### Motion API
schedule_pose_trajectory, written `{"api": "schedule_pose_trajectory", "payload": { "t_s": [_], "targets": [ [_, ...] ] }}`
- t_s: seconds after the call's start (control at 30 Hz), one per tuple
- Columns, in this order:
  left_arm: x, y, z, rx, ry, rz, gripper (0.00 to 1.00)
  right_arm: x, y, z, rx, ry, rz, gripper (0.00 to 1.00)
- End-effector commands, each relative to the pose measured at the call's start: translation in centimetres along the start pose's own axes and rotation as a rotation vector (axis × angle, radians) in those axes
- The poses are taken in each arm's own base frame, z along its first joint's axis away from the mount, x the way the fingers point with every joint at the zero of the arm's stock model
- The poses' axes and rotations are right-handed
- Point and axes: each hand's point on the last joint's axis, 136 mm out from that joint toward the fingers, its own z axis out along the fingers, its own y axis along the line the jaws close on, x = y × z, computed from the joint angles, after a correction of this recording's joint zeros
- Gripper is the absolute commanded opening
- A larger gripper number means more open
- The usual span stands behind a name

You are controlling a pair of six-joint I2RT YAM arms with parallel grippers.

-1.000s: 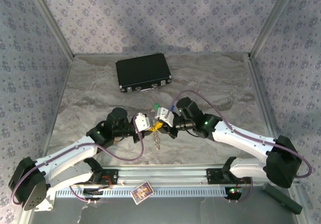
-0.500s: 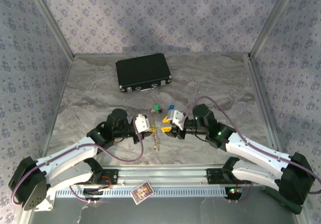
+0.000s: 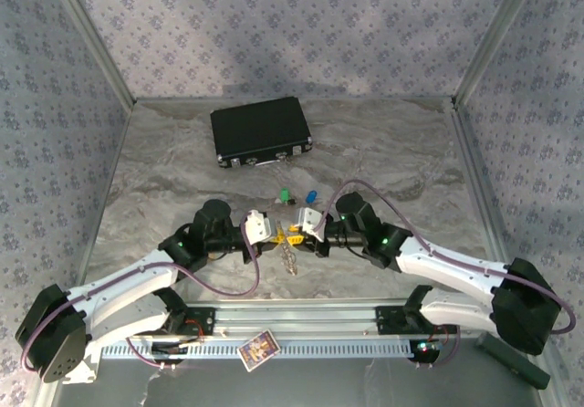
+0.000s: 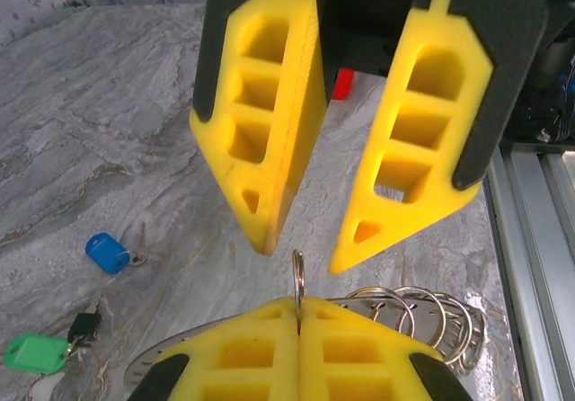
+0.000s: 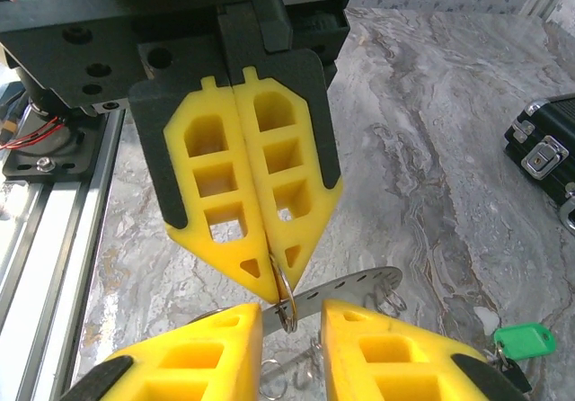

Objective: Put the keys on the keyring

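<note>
Yellow foam fingers of L gripper point(image 4: 299, 304) are pressed fully together. They pinch the top loop of the keyring point(image 3: 290, 259) edge-on right at the tips. Rest of the keyring, w/ its small metal rings, hangs under the tips; can't tell if its low end touches the table point(image 3: 401, 161).

R gripper point(image 5: 292, 316) faces L tip to tip at mid-table. Its fingers are parted a little and hold nothing. The pinched loop sits in the gap btwn R's tips, unclamped.

Green key point(image 3: 286, 195) and blue key point(image 3: 311, 196) lie flat on the table just beyond the two grippers. They're near each other but apart, green to the left in top view. Neither key is on the keyring.

Black case point(image 3: 261, 130) sits closed further back, well apart from the keys. Card point(image 3: 258, 349) lies by the near rail btwn the arm bases.
</note>
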Motion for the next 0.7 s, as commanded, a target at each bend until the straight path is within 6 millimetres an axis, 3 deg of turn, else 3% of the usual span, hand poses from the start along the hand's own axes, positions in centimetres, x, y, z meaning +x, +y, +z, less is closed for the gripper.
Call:
{"api": "schedule_pose_trajectory", "payload": {
  "t_s": [0.0,0.2,0.27,0.3,0.37,0.4,0.67],
  "targets": [
    [-1.9,-0.6,-0.4,0.027,-0.087,0.055,0.00,-0.8,-0.4,0.1,0.012,-0.029,-0.024,0.22],
    [-1.8,-0.8,-0.3,0.028,-0.097,0.070,0.00,-0.8,0.0,0.5,-0.024,-0.026,-0.018,0.11],
    [-1.8,-0.8,-0.4,0.026,-0.096,0.071,0.00,-1.0,0.1,0.5,-0.039,-0.030,-0.022,0.00],
    [-1.8,-0.7,-0.4,0.021,-0.098,0.073,0.00,-1.1,0.2,0.5,-0.048,-0.027,-0.025,0.00],
    [-1.8,-0.3,-0.5,-0.006,-0.092,0.066,0.15,-1.1,0.5,0.4,-0.065,-0.009,-0.031,0.00],
    [-1.6,-0.2,-0.5,-0.015,-0.084,0.061,0.17,-1.1,0.5,0.3,-0.068,0.002,-0.035,0.00],
    [-0.4,0.1,-0.4,-0.027,-0.006,0.055,0.18,-0.5,0.9,0.0,-0.109,0.137,-0.077,0.00]
  ]
}}
